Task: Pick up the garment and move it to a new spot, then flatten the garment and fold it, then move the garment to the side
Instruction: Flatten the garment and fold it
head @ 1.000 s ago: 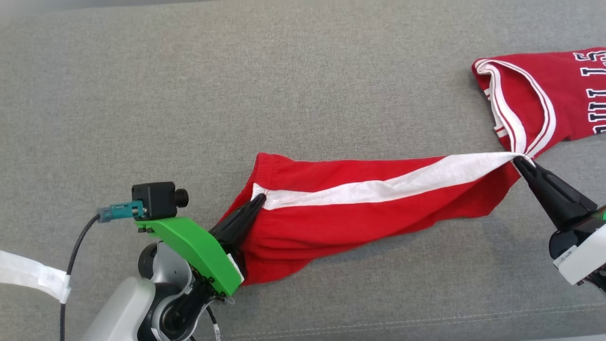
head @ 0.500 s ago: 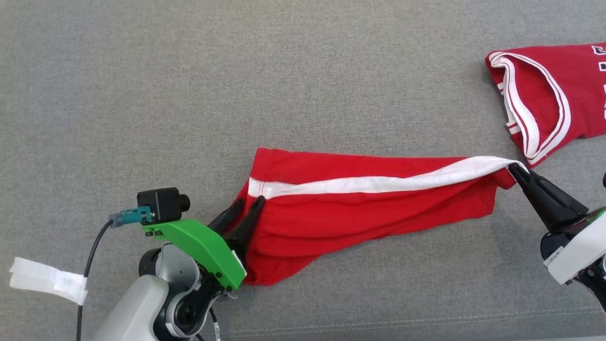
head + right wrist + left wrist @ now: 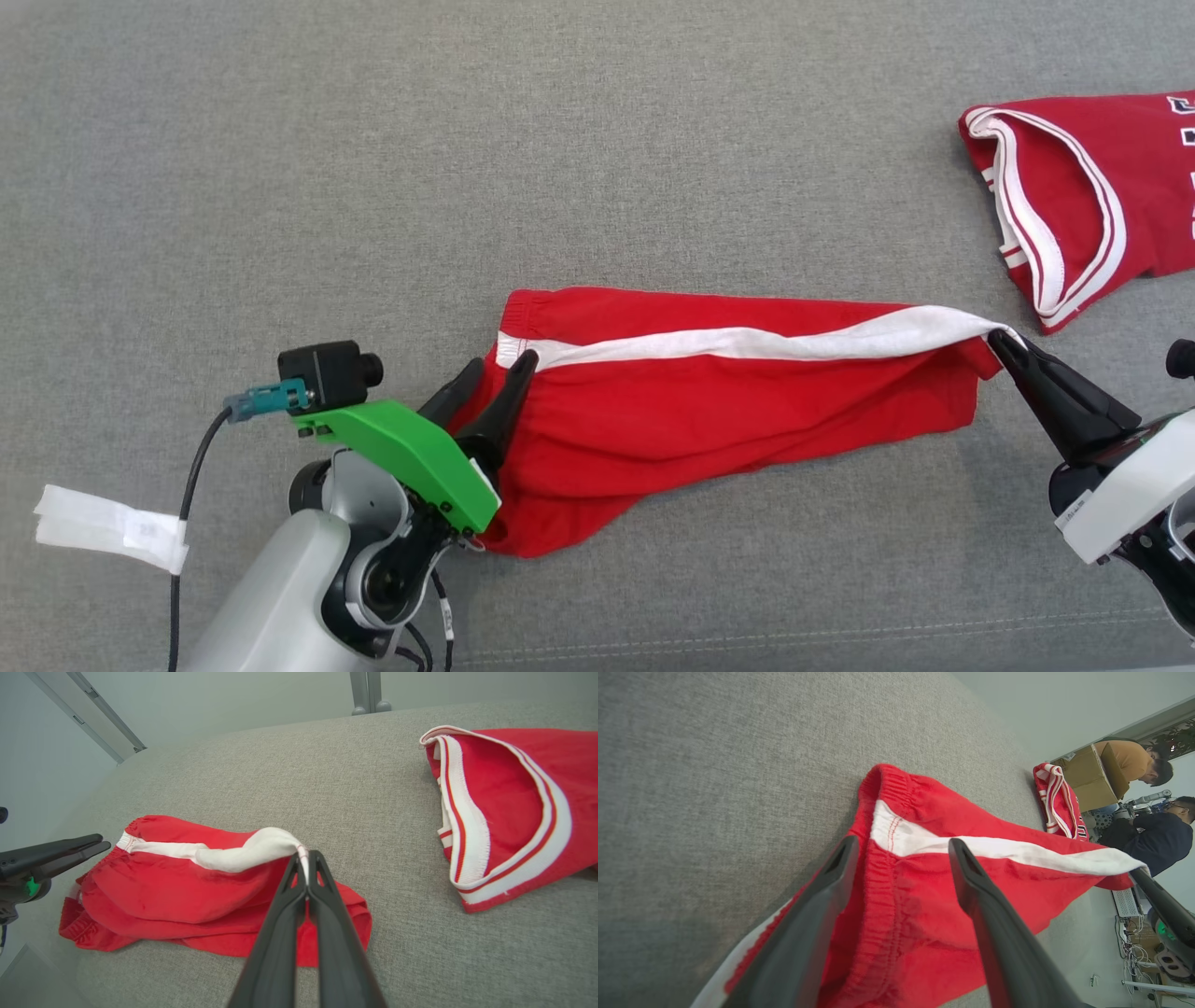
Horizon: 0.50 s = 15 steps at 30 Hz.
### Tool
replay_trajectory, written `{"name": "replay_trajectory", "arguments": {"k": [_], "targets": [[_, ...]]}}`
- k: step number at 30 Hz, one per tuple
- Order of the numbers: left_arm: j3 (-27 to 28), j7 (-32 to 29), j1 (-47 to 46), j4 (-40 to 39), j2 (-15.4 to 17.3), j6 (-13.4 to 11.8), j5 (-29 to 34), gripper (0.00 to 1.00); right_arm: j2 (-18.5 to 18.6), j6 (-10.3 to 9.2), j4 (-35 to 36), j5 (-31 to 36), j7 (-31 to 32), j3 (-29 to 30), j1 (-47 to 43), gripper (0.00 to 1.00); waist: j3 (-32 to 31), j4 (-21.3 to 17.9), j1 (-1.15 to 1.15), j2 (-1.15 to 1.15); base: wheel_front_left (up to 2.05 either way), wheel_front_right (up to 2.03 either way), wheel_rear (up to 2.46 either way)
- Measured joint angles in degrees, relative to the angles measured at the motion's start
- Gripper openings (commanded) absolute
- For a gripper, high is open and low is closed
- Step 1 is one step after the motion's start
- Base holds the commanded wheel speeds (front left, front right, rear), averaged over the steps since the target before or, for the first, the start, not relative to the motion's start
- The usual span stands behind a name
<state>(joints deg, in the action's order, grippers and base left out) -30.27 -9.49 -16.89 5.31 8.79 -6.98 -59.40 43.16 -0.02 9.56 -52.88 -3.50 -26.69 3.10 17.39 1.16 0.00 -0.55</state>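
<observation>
Red shorts (image 3: 709, 411) with a white side stripe lie stretched across the middle of a grey fabric surface (image 3: 467, 140). The right gripper (image 3: 997, 336) is clenched on the stripe's far end. The left gripper (image 3: 502, 364) is spread apart at the waistband, released. A red jersey (image 3: 1074, 187) lies nearby. Beyond the surface are a pale wall (image 3: 210, 695), a cardboard box (image 3: 1092, 777) and two people (image 3: 1153, 835).

A grey upholstered surface (image 3: 560, 140) meets a pale wall (image 3: 224, 695).
</observation>
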Motion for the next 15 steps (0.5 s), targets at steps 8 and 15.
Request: {"name": "replay_trajectory", "arguments": {"k": [8, 15], "targets": [[-0.5, 0.0, -3.4, 2.8, -0.7, 0.4, 0.3, 1.0, -0.9, 0.49, -0.6, 0.1, 0.0, -1.0, 0.8, 0.0, 0.5, -0.5, 0.0, 0.0, 0.0, 0.0, 0.0], [-1.5, -0.3, -4.9, 5.5, -1.0, 0.6, 1.2, 1.0, -1.4, 0.49, -1.6, 0.1, -0.1, -1.0, 1.2, 0.0, 0.9, -1.2, 0.0, 0.0, 0.0, 0.0, 0.0]]}}
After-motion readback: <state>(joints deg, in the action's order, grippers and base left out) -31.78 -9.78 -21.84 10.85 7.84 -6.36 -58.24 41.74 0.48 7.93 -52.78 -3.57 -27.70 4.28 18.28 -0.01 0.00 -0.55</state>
